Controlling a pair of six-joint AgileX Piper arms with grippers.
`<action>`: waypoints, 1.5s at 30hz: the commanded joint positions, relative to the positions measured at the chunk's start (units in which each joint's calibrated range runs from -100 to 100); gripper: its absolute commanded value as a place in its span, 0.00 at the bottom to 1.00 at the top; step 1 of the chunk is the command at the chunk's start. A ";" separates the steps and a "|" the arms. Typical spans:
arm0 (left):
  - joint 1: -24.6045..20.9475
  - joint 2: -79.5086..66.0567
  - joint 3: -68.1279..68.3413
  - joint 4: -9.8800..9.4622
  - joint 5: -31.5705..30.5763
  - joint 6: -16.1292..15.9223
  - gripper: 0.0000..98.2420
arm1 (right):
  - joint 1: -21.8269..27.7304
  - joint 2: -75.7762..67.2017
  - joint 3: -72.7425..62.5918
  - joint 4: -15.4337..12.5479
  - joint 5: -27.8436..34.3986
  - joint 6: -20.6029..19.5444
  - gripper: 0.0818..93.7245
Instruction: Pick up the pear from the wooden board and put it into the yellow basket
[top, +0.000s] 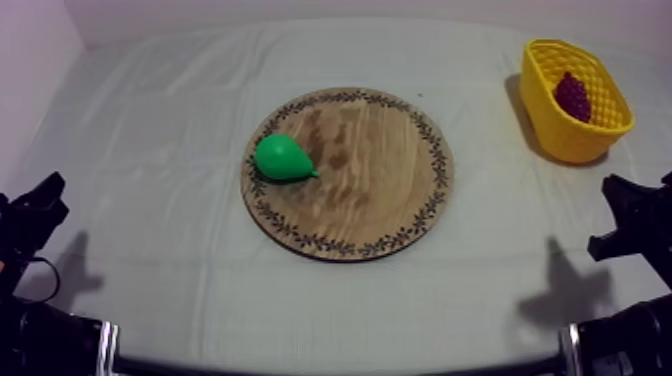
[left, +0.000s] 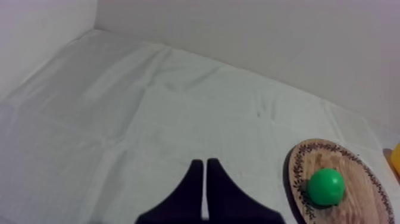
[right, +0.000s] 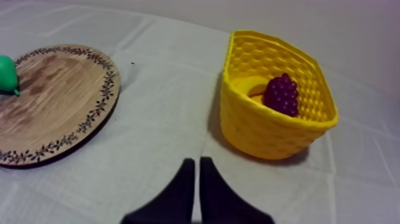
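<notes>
The pear lies at the left edge of the board, stem pointing right, nearer my left pincer; that and the right pincer are both pressed together, empty.

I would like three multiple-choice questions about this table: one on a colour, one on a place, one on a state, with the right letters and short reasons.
1. The bunch of grapes in the yellow basket is:
A) green
B) dark purple-red
C) white

2. The pear lies:
A) in the basket
B) on the wooden board, near its left rim
C) leaning against the basket's outside

3. The fingers of the left pincer are:
A) together, on nothing
B) closed round the pear
C) wide apart

Answers:
1 B: they look dark purple-red against the yellow wall.
2 B: the top view shows it on the board.
3 A: they form one narrow wedge in the left wrist view.
</notes>
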 joint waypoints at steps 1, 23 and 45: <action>0.01 0.00 0.00 -0.02 -0.01 0.00 0.00 | -0.06 0.00 0.02 -0.02 -0.01 0.17 0.02; 0.01 0.00 0.00 -0.02 -0.01 0.00 0.00 | -1.06 16.86 -19.20 -3.65 -0.92 7.87 0.03; 0.01 0.00 0.00 -0.02 -0.01 0.00 0.00 | -15.66 63.36 -73.55 -1.36 19.45 7.89 0.02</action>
